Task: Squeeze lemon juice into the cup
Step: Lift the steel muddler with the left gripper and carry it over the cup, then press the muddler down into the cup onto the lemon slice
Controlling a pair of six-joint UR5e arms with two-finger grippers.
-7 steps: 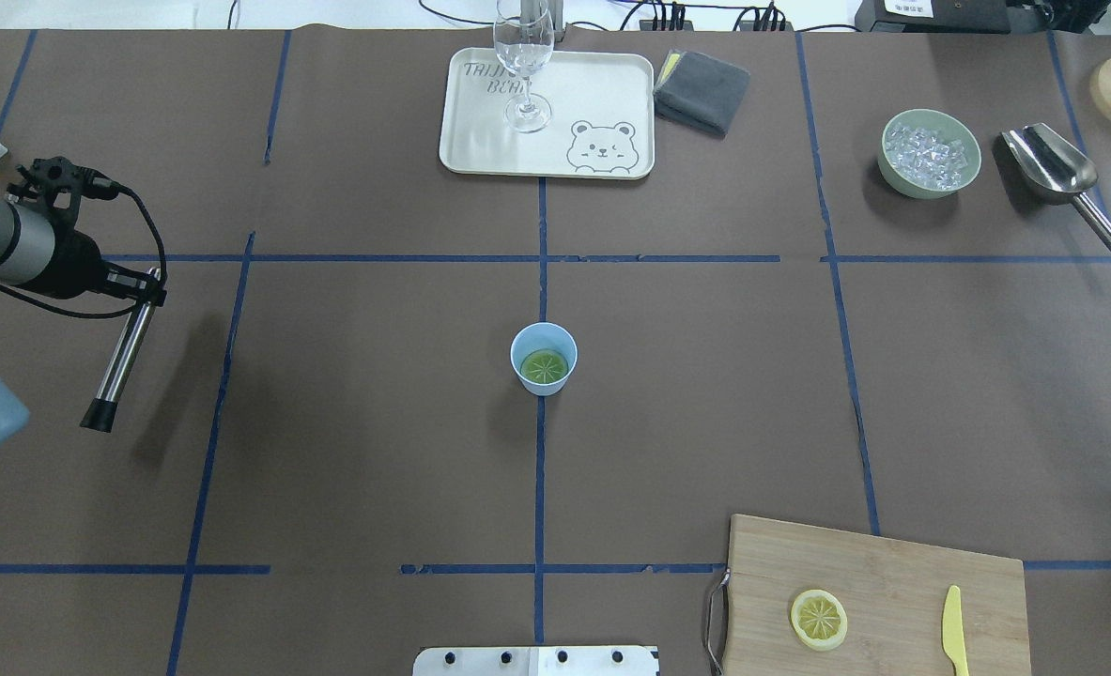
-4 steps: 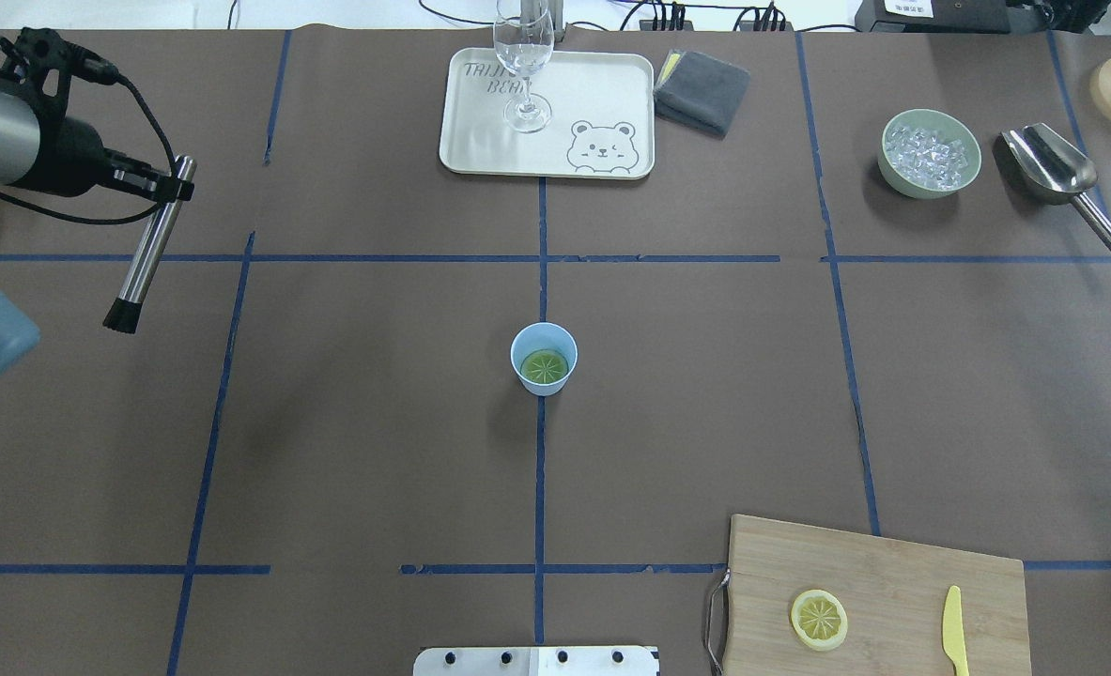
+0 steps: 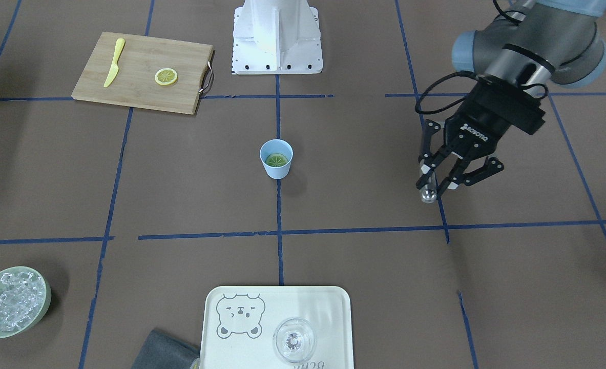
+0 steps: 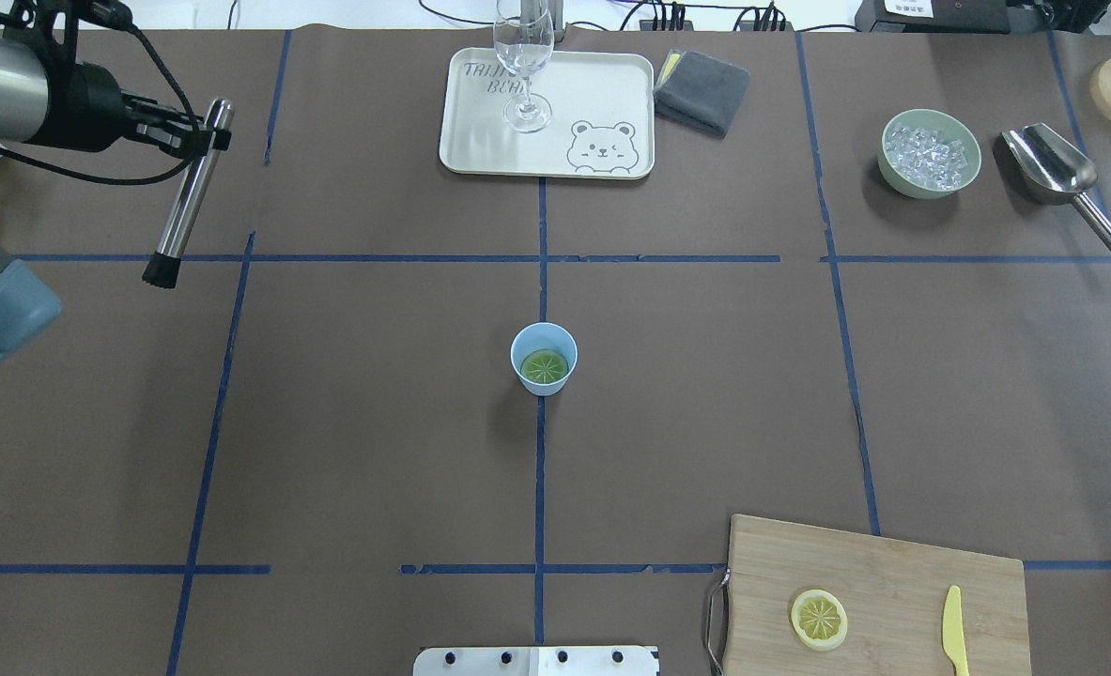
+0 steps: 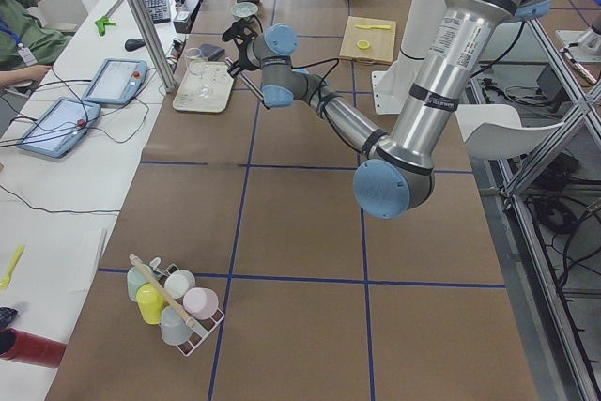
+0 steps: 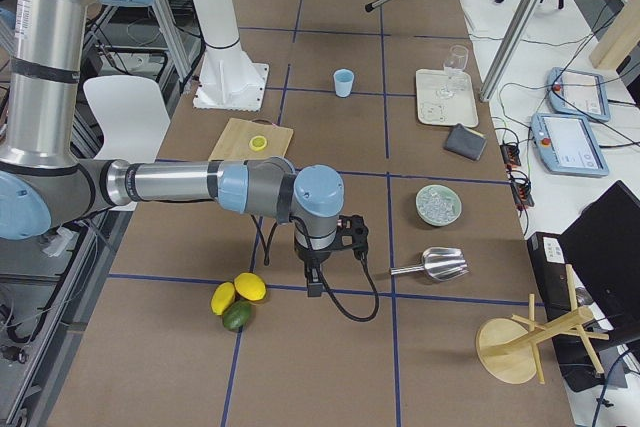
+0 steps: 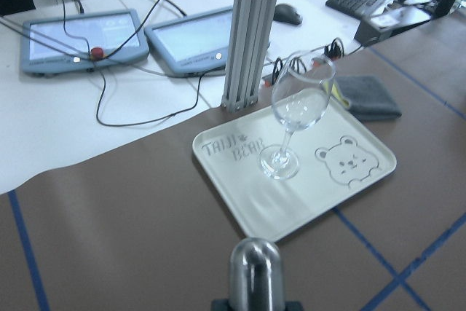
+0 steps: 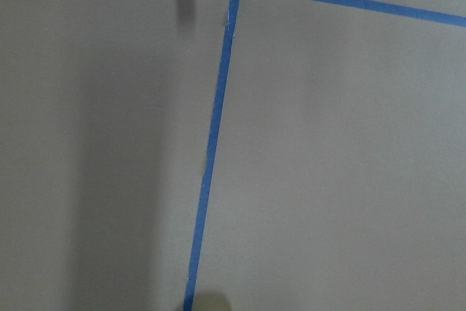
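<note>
Lemon [image 4: 545,367]: lying flat inside cup [image 4: 544,330], at worktop centre. Left jaws: clamping steel muddler [image 4: 184,192], hanging well apart from cup; right jaws: empty, cannot tell whether open or closed. Risk: descending muddler tip striking rim, tipping the light cup. Around: spare slice [image 4: 819,619], knife [image 4: 955,631] on board [image 4: 893,573]; nothing blocking approach

cup [image 3: 276,171]: light-blue, tapered, upright, mouth open; well apart from left gripper [image 3: 432,188], off to its right.
lemon [image 3: 276,160]: round slice, flat on the cup's bottom, greenish-looking there.
</note>
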